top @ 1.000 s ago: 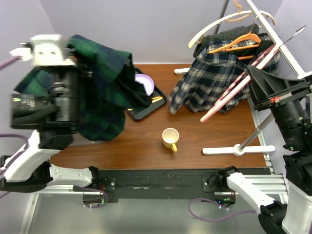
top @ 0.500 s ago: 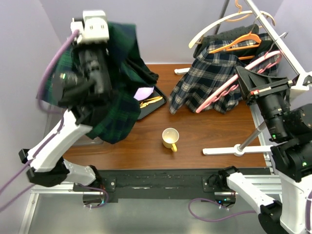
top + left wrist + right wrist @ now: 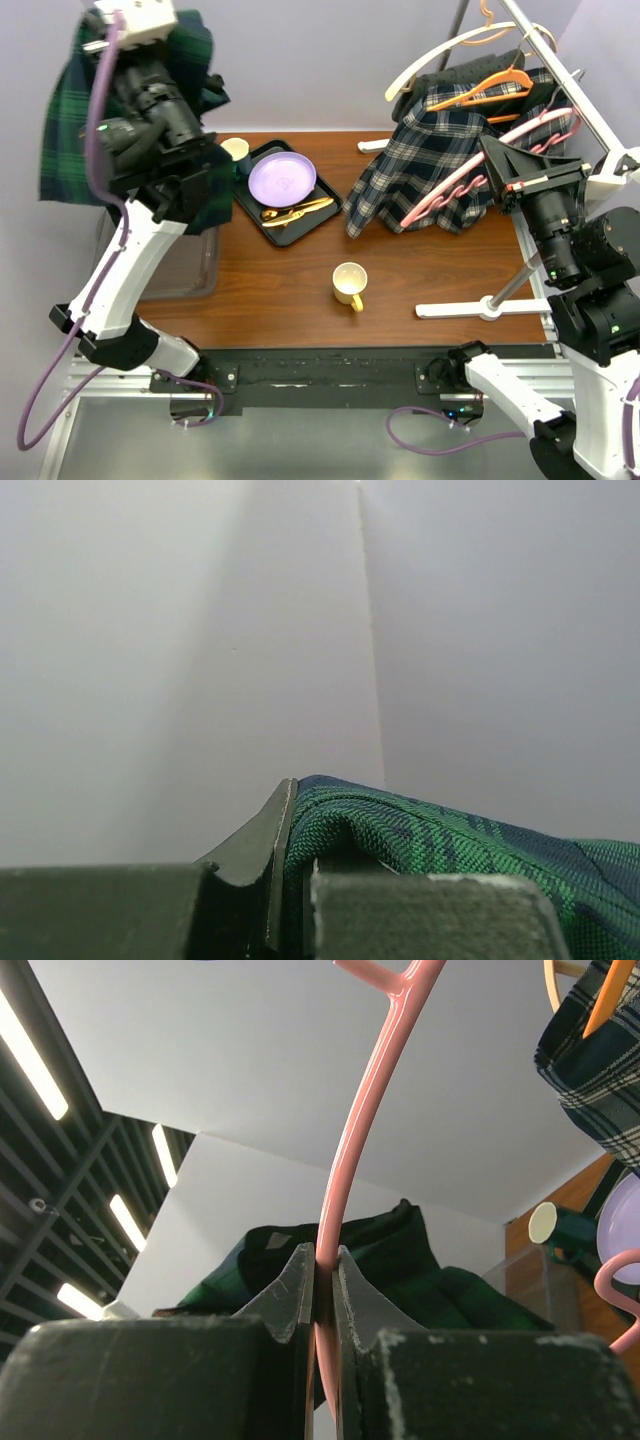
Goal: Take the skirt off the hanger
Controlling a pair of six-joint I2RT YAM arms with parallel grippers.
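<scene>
Left tool tight on one green skirt, right tool tight on one pink hanger.

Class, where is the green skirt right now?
Top view, far left: the green skirt hangs above the table, clamped in the left gripper, left of the black tray.

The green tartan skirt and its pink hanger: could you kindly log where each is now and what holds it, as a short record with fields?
Green tartan skirt: raised high at the far left, hanging from the left arm
Left fingers: shut on the skirt's cloth
Pink hanger: bare, held up on the right, in front of the checked skirt on the rack
Right fingers: shut on the hanger's rod
Skirt and hanger: apart, on opposite sides of the table
Task state: skirt appears to be off the hanger
</scene>
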